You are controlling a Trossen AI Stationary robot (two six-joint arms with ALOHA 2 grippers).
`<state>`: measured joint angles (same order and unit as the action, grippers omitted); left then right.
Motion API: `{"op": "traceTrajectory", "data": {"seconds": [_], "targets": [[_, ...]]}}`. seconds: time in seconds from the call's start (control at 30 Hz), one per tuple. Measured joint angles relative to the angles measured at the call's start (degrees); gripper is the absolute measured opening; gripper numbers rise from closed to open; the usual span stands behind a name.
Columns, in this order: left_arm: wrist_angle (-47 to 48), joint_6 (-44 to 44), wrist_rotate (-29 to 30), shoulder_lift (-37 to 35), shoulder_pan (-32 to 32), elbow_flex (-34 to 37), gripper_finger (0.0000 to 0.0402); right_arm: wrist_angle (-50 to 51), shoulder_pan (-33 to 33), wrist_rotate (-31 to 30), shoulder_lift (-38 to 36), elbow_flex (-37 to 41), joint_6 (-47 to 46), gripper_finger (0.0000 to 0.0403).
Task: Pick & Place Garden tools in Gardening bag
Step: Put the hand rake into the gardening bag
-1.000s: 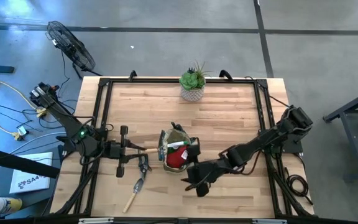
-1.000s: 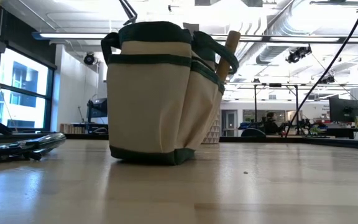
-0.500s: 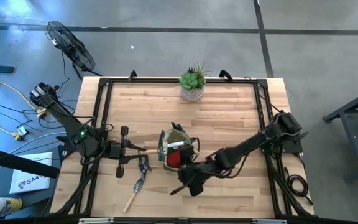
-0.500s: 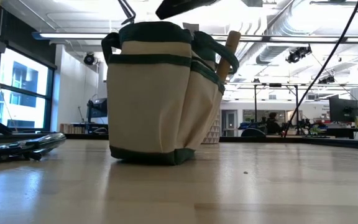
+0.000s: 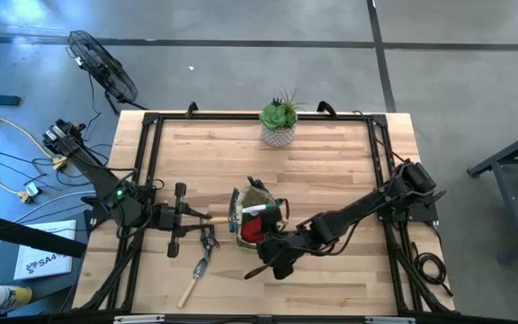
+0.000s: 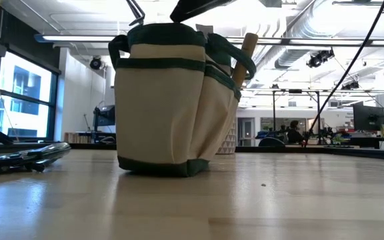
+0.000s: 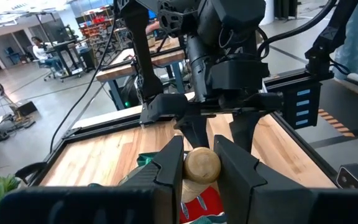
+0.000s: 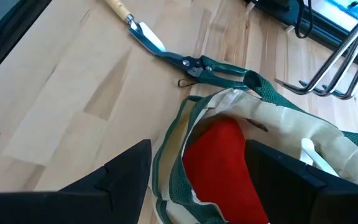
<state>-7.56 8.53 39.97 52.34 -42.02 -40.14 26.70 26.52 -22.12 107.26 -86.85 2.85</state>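
Two end effectors work at the bag (image 5: 257, 219), which stands near the counter's (image 5: 331, 162) front middle. Nearest the front edge, a wooden-handled trowel (image 5: 194, 277) lies flat on the boards, and just behind it lie dark pruners (image 5: 209, 238), both left of the bag and apart from it. In the right wrist view the trowel's blade meets the green-handled pruners (image 8: 219, 67) end to end beside the bag's rim (image 8: 185, 118).

The right end effector (image 5: 268, 261) hangs just at the bag's front right, its fingers (image 8: 126, 171) spread wide and holding nothing; between them that view looks down on a red item (image 8: 219, 155) inside the bag, with something white (image 8: 308, 149) next to it.

The left end effector (image 5: 207, 218) reaches in level from the left and is clamped narrowly on a round wooden handle (image 7: 202, 167) at the bag's left rim. Its dark fingers (image 7: 169, 165) press the handle from both sides, with the right arm just beyond.

From counter height the bag (image 6: 169, 100) stands upright, olive-tan with dark green bands, and a wooden handle (image 6: 247, 53) slants out of its top.

At the far edge stands a succulent (image 5: 280, 121) in a white pot, well apart from everything else.
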Motion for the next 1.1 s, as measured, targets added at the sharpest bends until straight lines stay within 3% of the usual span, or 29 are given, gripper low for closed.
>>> {"op": "traceTrajectory", "data": {"seconds": [0.33,1.1], "targets": [[0.0,-0.4,0.0,0.0,0.0,0.0,0.0064,1.2,0.1,0.2,0.0,0.0,-0.3,0.0250],[-0.4,-0.9,-0.7,0.0,0.0,0.0,0.0064,1.9,-2.6,9.8,3.3,0.0,-6.2,0.0250]]}}
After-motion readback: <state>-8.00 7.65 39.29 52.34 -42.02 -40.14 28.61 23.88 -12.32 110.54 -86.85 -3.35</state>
